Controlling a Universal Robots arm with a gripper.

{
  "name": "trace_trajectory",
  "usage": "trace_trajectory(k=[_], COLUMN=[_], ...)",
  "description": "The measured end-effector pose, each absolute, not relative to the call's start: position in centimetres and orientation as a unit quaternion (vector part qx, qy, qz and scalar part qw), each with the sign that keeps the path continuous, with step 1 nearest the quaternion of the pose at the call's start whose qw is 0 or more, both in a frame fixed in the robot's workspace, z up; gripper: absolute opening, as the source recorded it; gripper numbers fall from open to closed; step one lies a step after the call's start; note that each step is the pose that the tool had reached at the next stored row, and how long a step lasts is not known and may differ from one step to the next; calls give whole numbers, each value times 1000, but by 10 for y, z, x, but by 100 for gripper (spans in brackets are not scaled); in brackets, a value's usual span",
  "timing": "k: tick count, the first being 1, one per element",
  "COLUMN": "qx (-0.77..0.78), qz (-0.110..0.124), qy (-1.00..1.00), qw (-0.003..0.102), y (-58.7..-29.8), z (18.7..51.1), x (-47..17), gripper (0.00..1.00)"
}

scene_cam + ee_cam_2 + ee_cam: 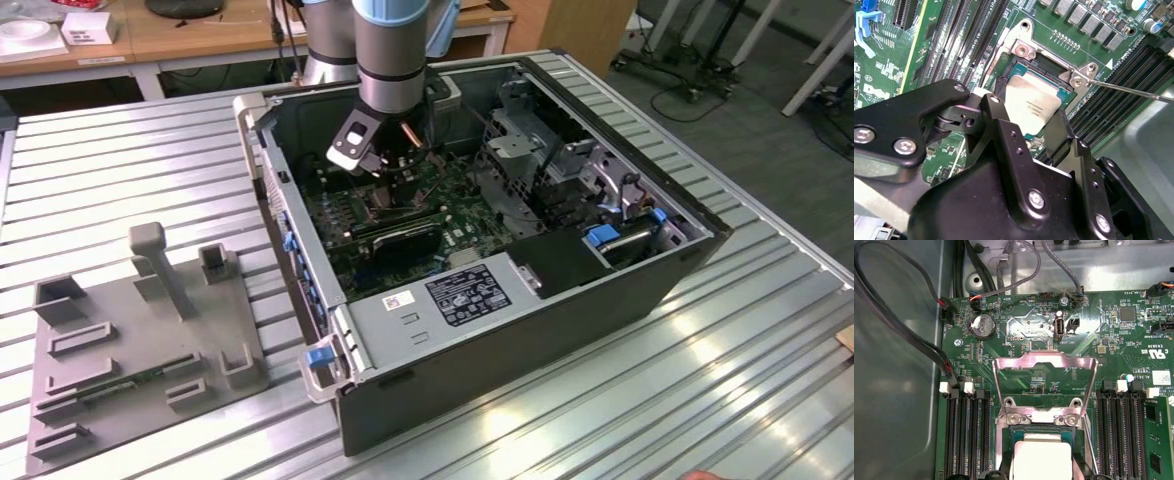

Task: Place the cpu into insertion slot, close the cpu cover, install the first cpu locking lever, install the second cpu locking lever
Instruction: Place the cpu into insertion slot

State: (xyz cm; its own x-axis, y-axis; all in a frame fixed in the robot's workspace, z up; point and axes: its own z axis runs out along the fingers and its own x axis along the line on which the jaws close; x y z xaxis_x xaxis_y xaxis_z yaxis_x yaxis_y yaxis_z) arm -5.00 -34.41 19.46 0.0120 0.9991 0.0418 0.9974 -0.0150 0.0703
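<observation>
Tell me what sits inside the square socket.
A pale square chip sits in the socket. The chip hides whatever is beneath it, and the gripper covers part of the chip.

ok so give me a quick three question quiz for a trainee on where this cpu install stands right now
1. True or false: the thin square silvery metal cpu cover is shut down over the small flat pale silvery-beige cpu.
2. Where is the cpu? A) on the grey fixture plate outside the case; B) at the square metal-rimmed insertion slot on the green board; C) across the long black memory slots.
3. Fill in: in the second wrist view the black gripper hangs closest to the ____.

Key: 1 false, the cover stands open; 2 B; 3 cpu.
</observation>
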Motion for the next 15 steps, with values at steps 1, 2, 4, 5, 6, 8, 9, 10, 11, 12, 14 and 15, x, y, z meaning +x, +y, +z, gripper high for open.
trace_trajectory(k=[1, 2, 4, 5, 6, 8, 9, 10, 11, 12, 14, 15], qx=[711, 711, 711, 711, 711, 711, 711, 711, 711, 711, 711, 711], qz=[40, 40, 40, 40, 40, 40, 40, 39, 39, 39, 40, 40], qy=[702, 702, 702, 702, 702, 702, 702, 702, 702, 702, 702, 702], qw=[10, 10, 10, 10, 10, 10, 10, 10, 10, 10, 10, 10], y=[-344, -344, -344, -344, -344, -344, -344, -344, -344, -344, -344, -344], z=[195, 195, 195, 195, 195, 194, 194, 194, 194, 194, 194, 194], x=[-50, -50, -50, -50, -50, -50, -50, -50, -50, -50, -50, -50], gripper=[54, 54, 54, 54, 54, 54, 54, 54, 54, 54, 54, 54])
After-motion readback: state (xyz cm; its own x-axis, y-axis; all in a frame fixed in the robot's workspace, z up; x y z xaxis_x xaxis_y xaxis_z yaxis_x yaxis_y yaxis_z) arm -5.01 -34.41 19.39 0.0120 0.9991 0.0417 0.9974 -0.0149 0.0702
